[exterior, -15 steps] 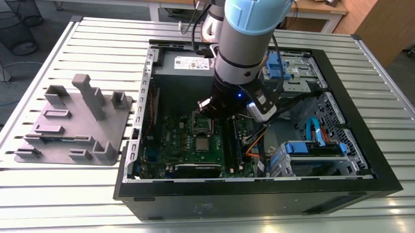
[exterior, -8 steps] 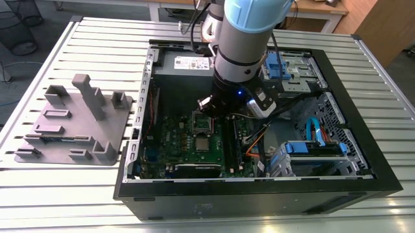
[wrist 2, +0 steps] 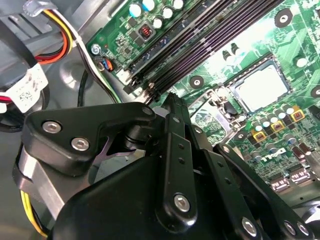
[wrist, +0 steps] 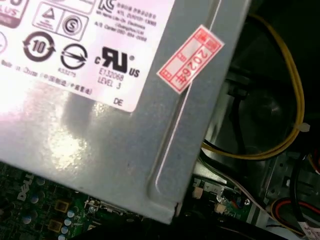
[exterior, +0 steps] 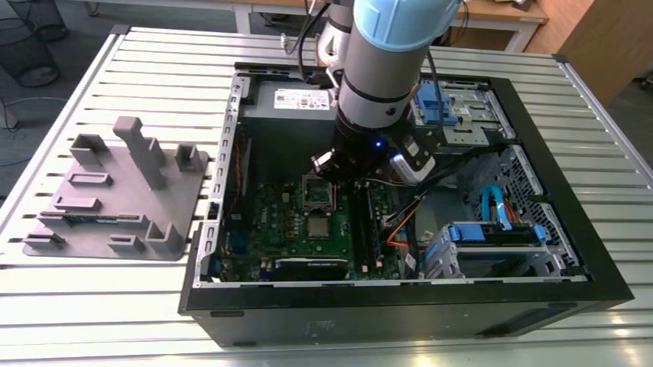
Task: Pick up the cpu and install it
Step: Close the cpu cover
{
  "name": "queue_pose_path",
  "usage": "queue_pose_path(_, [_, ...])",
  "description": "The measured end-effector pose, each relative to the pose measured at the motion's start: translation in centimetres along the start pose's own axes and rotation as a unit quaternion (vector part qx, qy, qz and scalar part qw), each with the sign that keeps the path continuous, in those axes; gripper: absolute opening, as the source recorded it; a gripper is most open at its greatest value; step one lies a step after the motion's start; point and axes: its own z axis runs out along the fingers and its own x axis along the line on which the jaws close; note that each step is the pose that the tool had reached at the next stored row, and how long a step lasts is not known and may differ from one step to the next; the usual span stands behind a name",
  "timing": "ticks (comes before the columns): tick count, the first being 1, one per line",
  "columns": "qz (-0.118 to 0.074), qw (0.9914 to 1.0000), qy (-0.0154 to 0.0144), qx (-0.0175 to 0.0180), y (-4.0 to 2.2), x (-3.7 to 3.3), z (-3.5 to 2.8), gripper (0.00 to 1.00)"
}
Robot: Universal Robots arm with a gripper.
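The cpu (exterior: 320, 227) is a small dull silver square lying flat in the motherboard socket, inside the open computer case (exterior: 408, 306). In the second wrist view the cpu (wrist 2: 261, 89) sits inside its metal surround, with nothing on top of it. My gripper (exterior: 326, 173) hangs low in the case just beyond the cpu, beside the raised rectangular socket frame (exterior: 320, 196) with the dark centre. In the second wrist view the gripper (wrist 2: 170, 100) has its black links drawn together to one tip, shut and holding nothing. It does not touch the cpu.
A grey holder tray (exterior: 112, 199) with upright blocks lies at the exterior view's left of the case. The grey power supply (exterior: 290, 99) (wrist: 100, 125) stands close behind the arm. Memory slots (wrist 2: 200, 45), loose cables (wrist: 280, 145) and a blue drive cage (exterior: 490, 237) crowd the case.
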Motion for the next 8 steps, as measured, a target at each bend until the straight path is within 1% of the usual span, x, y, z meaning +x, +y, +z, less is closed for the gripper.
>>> queue_pose_path(5, [-0.004, 0.99999, 0.0002, -0.0003, 0.22, -0.44, 0.03, 0.11])
queue_pose_path(8, [-0.007, 0.99998, 0.0003, -0.0005, 0.42, -0.58, 0.04, 0.11])
